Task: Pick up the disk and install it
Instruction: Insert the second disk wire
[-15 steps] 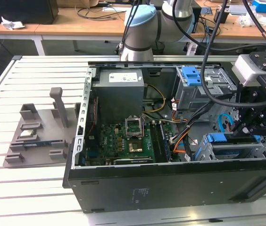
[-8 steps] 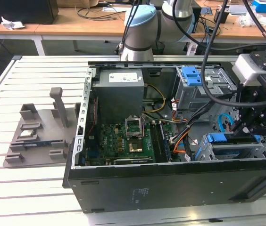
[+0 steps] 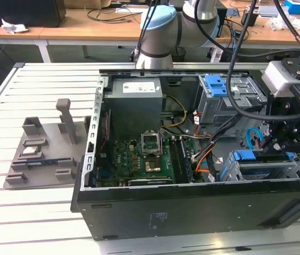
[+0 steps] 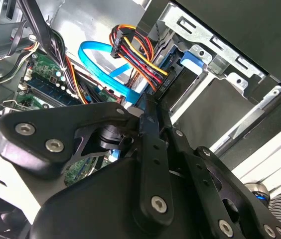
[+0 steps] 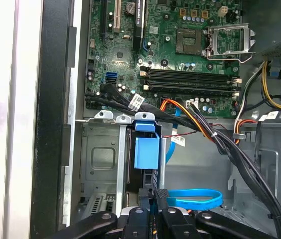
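Inside an open computer case (image 3: 192,207) lying on a white slatted desk (image 3: 11,212), the end effector (image 3: 277,142) is seen at the exterior view's right, lowered over the drive cage (image 3: 267,170) at the near right corner of the case. Its fingers are nearly closed; in both wrist views only its black linkages are seen drawn close together, above the cage slot. The disk (image 3: 269,171) appears to be seated in that cage, its blue carrier (image 3: 244,155) showing at the cage's edge in the exterior view; in the first wrist view a blue tab (image 5: 146,153) stands at the mouth of the slot, just beside the end effector (image 5: 158,199). A light blue data cable (image 4: 105,69) and a bundle of red, yellow and orange wires (image 4: 135,55) are seen just beyond the end effector (image 4: 148,107) in the second wrist view. The motherboard (image 3: 139,159) lies to the left in the case. A grey fixture (image 3: 43,154) rests on the desk further left.
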`<state>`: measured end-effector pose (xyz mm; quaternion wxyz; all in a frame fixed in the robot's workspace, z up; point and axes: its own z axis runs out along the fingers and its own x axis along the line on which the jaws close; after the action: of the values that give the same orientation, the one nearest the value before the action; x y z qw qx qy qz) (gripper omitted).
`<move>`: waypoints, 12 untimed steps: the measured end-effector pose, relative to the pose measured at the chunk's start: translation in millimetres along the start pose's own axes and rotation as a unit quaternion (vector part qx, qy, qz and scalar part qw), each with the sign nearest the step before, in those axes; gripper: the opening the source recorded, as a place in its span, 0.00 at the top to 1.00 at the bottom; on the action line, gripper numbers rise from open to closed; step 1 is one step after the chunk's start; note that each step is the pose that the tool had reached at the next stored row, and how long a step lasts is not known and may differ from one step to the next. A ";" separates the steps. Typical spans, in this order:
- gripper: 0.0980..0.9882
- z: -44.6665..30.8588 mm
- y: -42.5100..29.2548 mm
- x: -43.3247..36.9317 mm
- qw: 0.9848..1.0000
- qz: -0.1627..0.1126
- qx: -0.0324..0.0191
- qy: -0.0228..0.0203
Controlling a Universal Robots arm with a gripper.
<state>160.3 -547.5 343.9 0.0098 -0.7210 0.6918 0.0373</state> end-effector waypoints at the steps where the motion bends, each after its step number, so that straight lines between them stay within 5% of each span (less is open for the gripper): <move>1: 0.93 -0.1 0.0 0.0 1.000 0.000 0.000 0.000; 12: 0.93 2.3 -0.1 -0.2 1.000 0.000 0.000 0.000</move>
<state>160.3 -547.1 341.6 0.0097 -0.7210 0.6918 0.0379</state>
